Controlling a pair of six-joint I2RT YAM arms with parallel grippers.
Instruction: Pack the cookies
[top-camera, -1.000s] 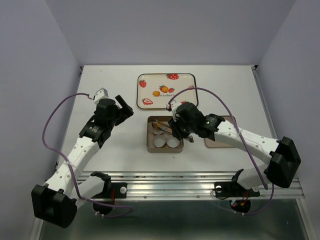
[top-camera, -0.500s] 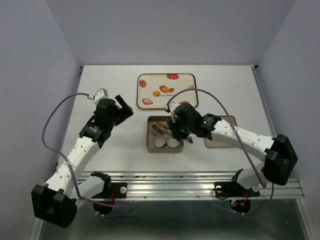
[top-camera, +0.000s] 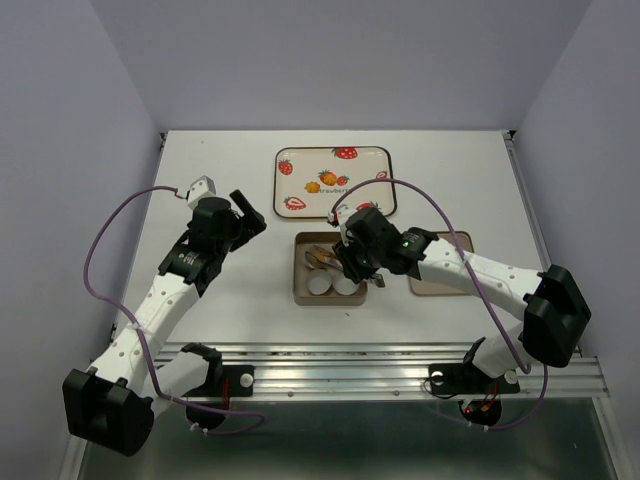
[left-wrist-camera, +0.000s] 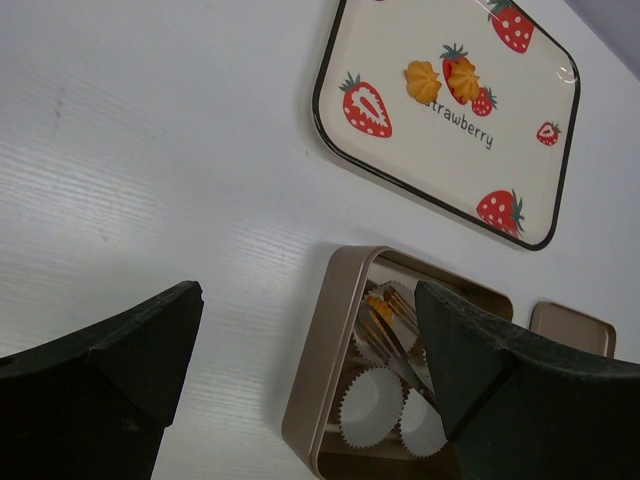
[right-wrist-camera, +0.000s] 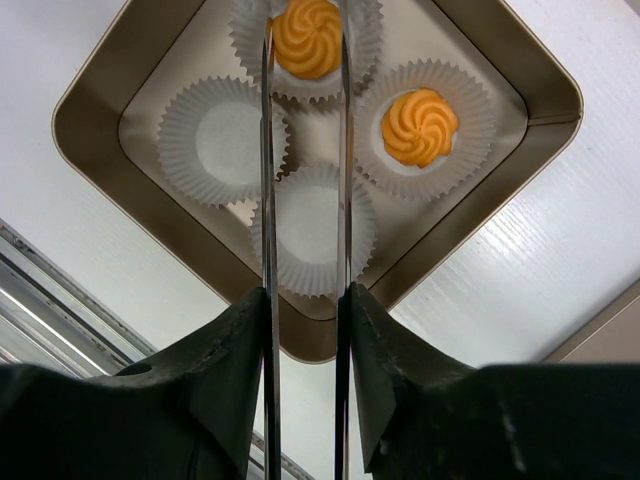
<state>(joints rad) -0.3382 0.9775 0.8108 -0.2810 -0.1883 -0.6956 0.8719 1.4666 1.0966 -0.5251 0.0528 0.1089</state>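
Two orange cookies (top-camera: 320, 183) lie on the strawberry tray (top-camera: 372, 160); the left wrist view shows them too (left-wrist-camera: 423, 80). The square metal tin (top-camera: 300, 290) holds white paper cups. One cookie (right-wrist-camera: 420, 126) sits in a cup. Another cookie (right-wrist-camera: 306, 38) rests in the neighbouring cup between the blades of metal tongs (right-wrist-camera: 268, 200). My right gripper (right-wrist-camera: 305, 300) is shut on those tongs above the tin (right-wrist-camera: 100, 90). My left gripper (left-wrist-camera: 305, 300) stands open and empty over bare table, left of the tin (left-wrist-camera: 320, 340).
Two paper cups (right-wrist-camera: 224, 140) in the tin hold nothing. A flat tan lid (top-camera: 440, 280) lies right of the tin, partly under my right arm. The metal rail (top-camera: 380, 360) runs along the near table edge. Walls close in on three sides.
My right gripper is still over the tin with the tongs. The left arm has not moved.
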